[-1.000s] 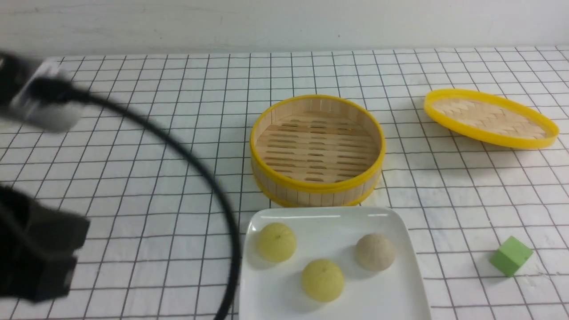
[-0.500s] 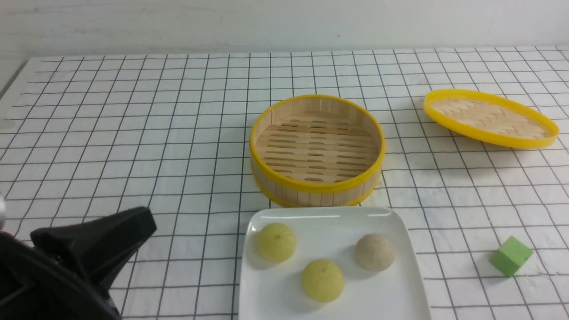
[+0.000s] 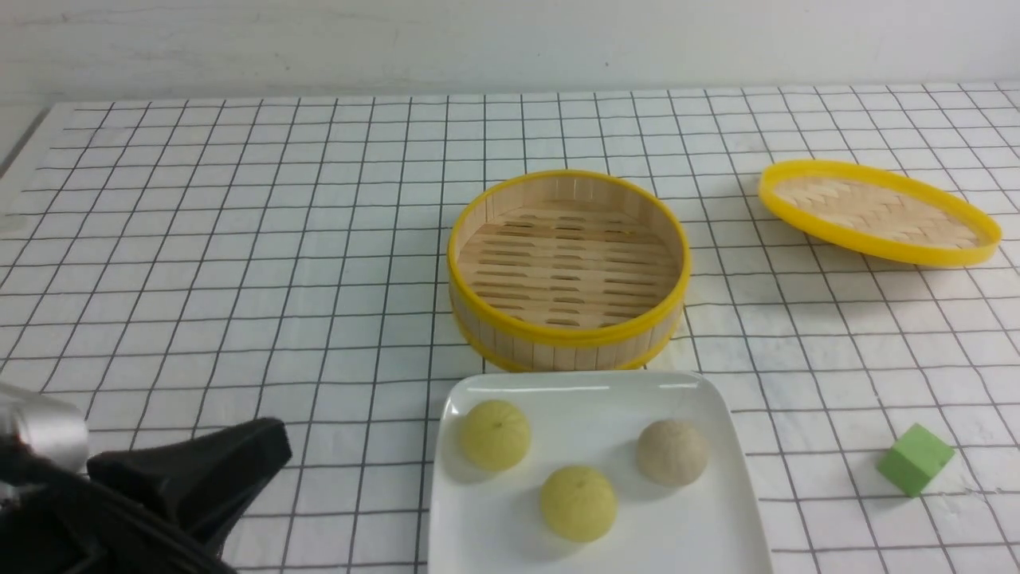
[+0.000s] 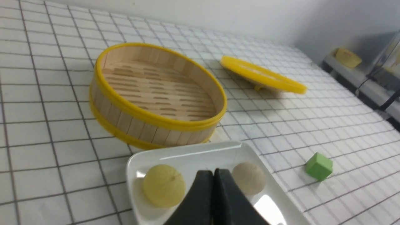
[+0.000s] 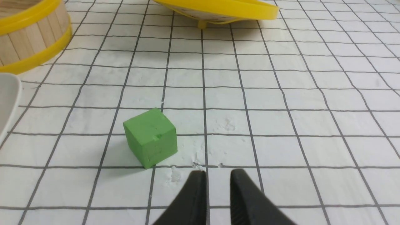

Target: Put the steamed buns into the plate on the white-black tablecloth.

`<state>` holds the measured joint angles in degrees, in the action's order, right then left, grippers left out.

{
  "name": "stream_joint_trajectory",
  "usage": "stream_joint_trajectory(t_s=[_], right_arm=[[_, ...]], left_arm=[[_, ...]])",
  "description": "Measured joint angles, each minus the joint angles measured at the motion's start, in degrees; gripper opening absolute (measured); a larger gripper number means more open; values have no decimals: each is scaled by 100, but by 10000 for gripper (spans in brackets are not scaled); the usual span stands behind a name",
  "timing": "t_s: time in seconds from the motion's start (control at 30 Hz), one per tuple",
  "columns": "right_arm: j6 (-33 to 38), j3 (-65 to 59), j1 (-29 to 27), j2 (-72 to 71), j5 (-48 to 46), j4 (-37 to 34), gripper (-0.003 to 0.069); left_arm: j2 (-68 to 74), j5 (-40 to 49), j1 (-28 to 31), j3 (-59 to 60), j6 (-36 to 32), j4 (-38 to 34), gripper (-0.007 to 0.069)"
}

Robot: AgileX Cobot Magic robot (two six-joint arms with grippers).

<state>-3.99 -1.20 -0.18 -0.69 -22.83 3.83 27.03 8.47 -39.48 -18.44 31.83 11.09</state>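
3 buns on plate (image 3: 677, 550): yellow (image 3: 496, 434) at far left corner, yellow (image 3: 578, 503) near middle, grey (image 3: 672, 452) to right; plate on cloth (image 3: 239, 319), just nearer than empty steamer (image 3: 568, 271). Lid (image 3: 880, 211) tilted, far right; green cube (image 3: 916, 459) right of plate. Left gripper (image 4: 207, 187) jaws together, holding nothing; right gripper (image 5: 218, 187) jaws apart, nothing between

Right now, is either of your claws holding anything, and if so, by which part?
No, nothing is held: the black left gripper is shut on nothing, and the black right gripper stands open with nothing between its fingertips.
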Motion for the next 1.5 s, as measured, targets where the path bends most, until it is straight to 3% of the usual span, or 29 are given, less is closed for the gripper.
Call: stream_joint_trajectory(t_s=[0.1,0.17,0.37,0.53,0.8,1.5], right_arm=[[0,0,0,0,0,0,146],[0,0,0,0,0,6,150],[0,0,0,0,0,6,157],[0,0,0,0,0,6,167],[0,0,0,0,0,6,175],[0,0,0,0,0,12,185]], left_arm=[[-280,438,473,56,-493,122,16],[-693,794,1172,191,-933,109,18],[-1747,808,2611,1102,-1647,-198,20],[-2521,809,3081,1865,-1829,-229,23],[-2767,1228,3180,2003,-1892,-241,32],[-2767,1276,3180,1993,-1892,-245,55]])
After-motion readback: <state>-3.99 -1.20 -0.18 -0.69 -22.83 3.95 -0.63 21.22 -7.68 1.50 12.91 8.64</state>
